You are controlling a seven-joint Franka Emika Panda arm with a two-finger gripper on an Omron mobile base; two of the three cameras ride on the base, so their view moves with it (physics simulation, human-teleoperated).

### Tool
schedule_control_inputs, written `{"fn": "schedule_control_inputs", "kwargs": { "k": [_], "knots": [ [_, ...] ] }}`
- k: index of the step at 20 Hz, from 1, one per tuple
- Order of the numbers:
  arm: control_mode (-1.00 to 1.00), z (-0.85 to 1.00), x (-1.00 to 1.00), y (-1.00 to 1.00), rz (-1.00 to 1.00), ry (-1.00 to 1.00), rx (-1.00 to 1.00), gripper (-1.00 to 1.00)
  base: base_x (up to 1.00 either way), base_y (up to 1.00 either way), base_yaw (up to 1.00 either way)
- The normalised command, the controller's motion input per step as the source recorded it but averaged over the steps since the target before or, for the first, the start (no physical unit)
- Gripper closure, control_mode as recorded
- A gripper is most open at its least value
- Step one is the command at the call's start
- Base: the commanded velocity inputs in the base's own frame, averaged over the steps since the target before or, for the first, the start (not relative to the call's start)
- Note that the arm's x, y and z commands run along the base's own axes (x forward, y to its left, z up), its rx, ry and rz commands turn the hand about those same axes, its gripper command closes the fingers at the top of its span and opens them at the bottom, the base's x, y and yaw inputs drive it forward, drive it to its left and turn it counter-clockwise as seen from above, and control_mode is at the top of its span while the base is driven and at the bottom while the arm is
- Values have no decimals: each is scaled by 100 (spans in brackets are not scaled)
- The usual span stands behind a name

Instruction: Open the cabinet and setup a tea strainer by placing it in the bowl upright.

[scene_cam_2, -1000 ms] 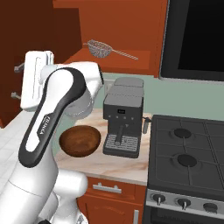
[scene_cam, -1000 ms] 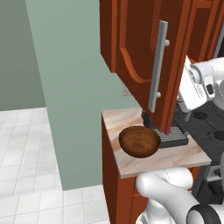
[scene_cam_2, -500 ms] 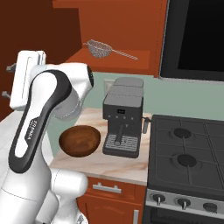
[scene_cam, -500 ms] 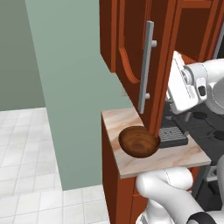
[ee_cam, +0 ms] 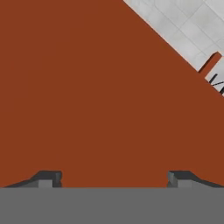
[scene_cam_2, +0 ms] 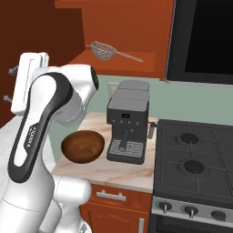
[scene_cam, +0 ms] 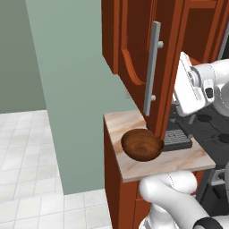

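Swung wider than a second ago by the spread-fingered, empty gripper (ee_cam: 113, 179) behind it, cabinet door (scene_cam: 138, 53) now exposes the tea strainer (scene_cam_2: 103, 49) on its shelf, above the countertop wooden bowl (scene_cam_2: 83, 146).

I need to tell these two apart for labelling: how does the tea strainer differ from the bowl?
The tea strainer is silver wire mesh with a thin handle; the bowl is solid dark brown wood with no handle. The strainer lies up on the shelf of the opened cabinet; the bowl sits below on the counter. The strainer looks narrower than the bowl. Both are round and concave.
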Motion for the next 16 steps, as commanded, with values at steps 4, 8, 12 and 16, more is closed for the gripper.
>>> {"fn": "schedule_control_inputs", "kwargs": {
  "k": [4, 8, 12, 16],
  "knots": [
    [-100, -30, 31, -26, -9, 3, -18, -100, 0, 0, 0],
    [-100, -44, 40, -48, -14, 0, -24, -100, 0, 0, 0],
    [-100, -55, 50, -75, -17, 2, -25, -100, 0, 0, 0],
    [-100, -54, 34, -87, -4, -2, -32, -100, 0, 0, 0]
  ]
}}
